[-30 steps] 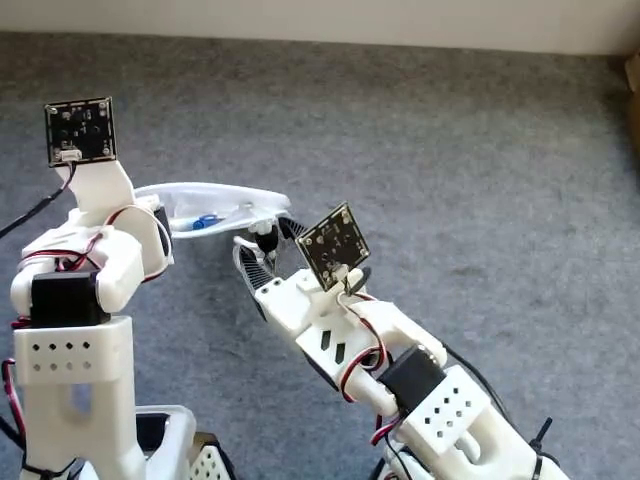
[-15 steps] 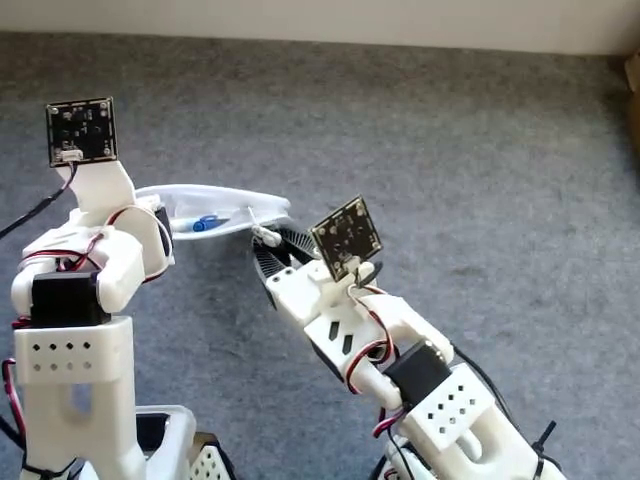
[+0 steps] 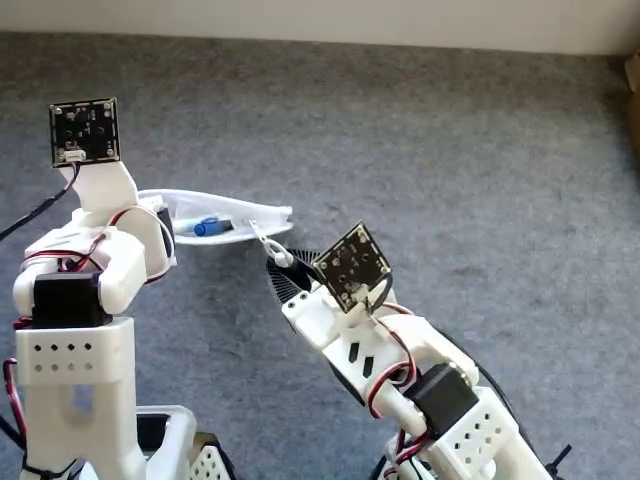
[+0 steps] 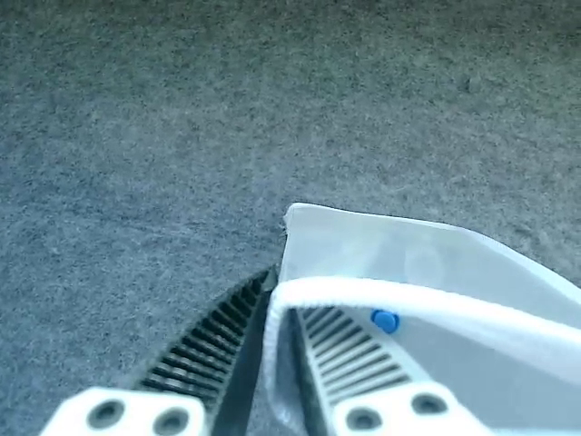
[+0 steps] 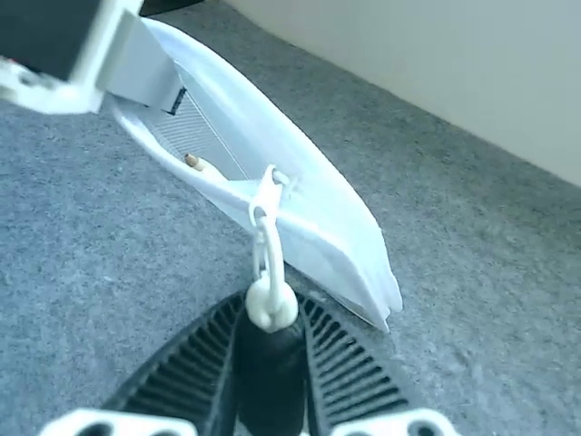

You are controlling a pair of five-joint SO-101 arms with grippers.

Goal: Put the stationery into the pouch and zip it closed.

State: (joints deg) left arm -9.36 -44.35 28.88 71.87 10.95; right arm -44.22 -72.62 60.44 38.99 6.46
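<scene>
- Pouch (image 3: 225,205): white and translucent, it stretches between the two arms above the grey surface (image 3: 480,150). I cannot tell whether its underside touches that surface.
- The left gripper (image 4: 275,295) is clamped narrowly on one end of the pouch, with the fabric edge pinched between its ribbed fingers (image 4: 213,341).
- The right gripper (image 5: 270,316) is closed tight on the black tab behind the white bead of the zipper pull (image 5: 269,304), just beside the pouch's other end.
- The pull's cord runs straight from the bead to the slider (image 5: 270,186), which sits partway along the pouch's top edge.
- On the side of the slider toward the left gripper, the pouch's mouth gapes open and its inside shows.
- A blue item (image 3: 210,226) lies inside the pouch, near the end that the left gripper holds. In the left wrist view it appears as a small blue spot through the pouch wall.
</scene>
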